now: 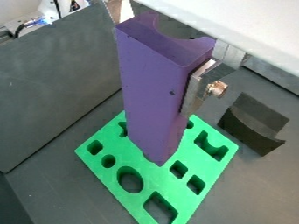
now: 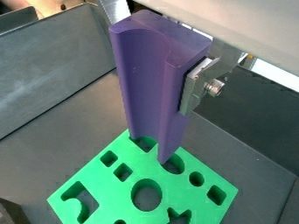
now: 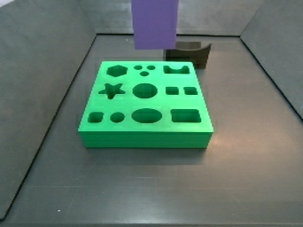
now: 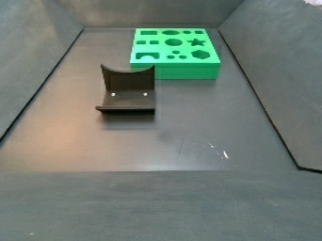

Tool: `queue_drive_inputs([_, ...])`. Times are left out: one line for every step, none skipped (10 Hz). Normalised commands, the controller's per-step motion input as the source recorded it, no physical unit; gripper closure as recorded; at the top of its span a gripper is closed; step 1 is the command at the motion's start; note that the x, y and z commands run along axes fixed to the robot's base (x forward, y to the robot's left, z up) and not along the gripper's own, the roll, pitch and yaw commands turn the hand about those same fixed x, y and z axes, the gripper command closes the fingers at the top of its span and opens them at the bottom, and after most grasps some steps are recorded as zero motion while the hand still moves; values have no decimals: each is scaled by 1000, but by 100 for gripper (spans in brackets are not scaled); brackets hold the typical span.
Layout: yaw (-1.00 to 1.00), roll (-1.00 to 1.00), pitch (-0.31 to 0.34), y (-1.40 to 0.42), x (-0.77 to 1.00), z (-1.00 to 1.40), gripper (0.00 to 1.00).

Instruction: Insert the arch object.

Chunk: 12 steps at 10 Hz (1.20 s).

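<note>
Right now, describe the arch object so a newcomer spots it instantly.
Find the green board with shaped cutouts on the dark floor. Above it, the end effector holds the arch object: a tall violet block, unlike the low dark grey notched block beside the board.

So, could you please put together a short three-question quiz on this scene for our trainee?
1. True or false: the claw holds the arch object upright above the green board.
2. What colour is the arch object?
3. The dark notched block is: A) on the board, B) on the floor off the board, C) in the claw.

Key: 1 true; 2 purple; 3 B.
</note>
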Motion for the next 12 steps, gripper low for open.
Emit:
queue_drive_inputs([257, 193, 0, 329, 303, -343, 100])
queue_drive_inputs([331, 269, 49, 377, 523, -406, 100])
queue_drive_inputs([251, 250, 27, 469, 551, -534, 100])
queue_drive_inputs([211, 176, 24, 571, 549, -703, 100])
queue_drive_inputs([226, 143, 4, 597, 463, -691, 100])
queue_drive_inputs([191, 97, 63, 591, 517, -600, 100])
queue_drive_inputs([151, 49, 100, 531, 520, -517, 100])
queue_drive_inputs([0, 0, 124, 469, 411, -454, 100])
queue_drive_inputs([0, 0, 107, 491, 303, -400, 100])
queue_drive_inputs([0, 0, 120, 463, 320, -337, 100])
queue_drive_inputs([-34, 0, 127, 380, 374, -323, 100])
queue_drive_inputs([-60, 0, 109, 320, 374, -340, 100])
